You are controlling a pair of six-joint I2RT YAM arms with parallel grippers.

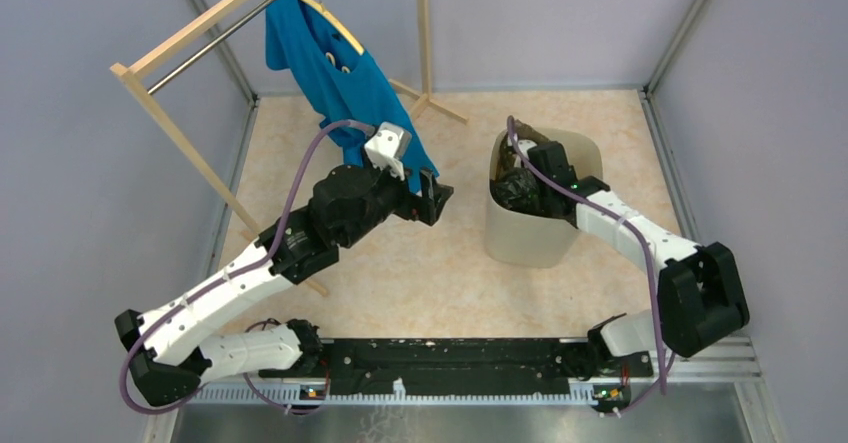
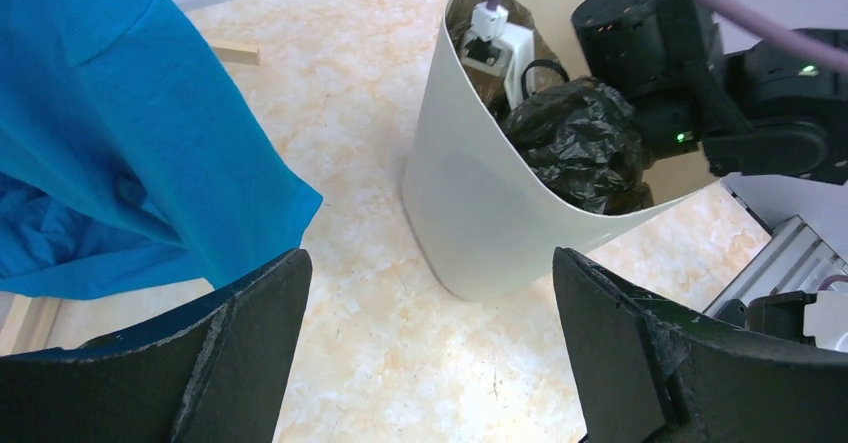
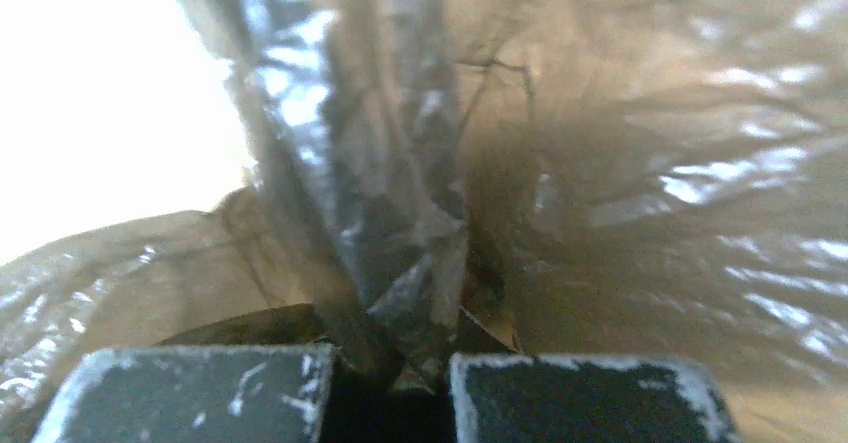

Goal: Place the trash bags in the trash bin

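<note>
right gripper (image 3: 390, 361) tight on trash bag (image 2: 585, 143) inside trash bin (image 2: 470, 198), left gripper (image 2: 430, 268) wide

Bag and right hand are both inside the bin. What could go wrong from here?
The right hand is shut on the trash bag, with film bunched between its fingers; the bag may cling and ride back out. That arm reaches in over the rim of the trash bin, so lifting out could tip it. The open left hand hangs close to the blue shirt and could snag it.
</note>
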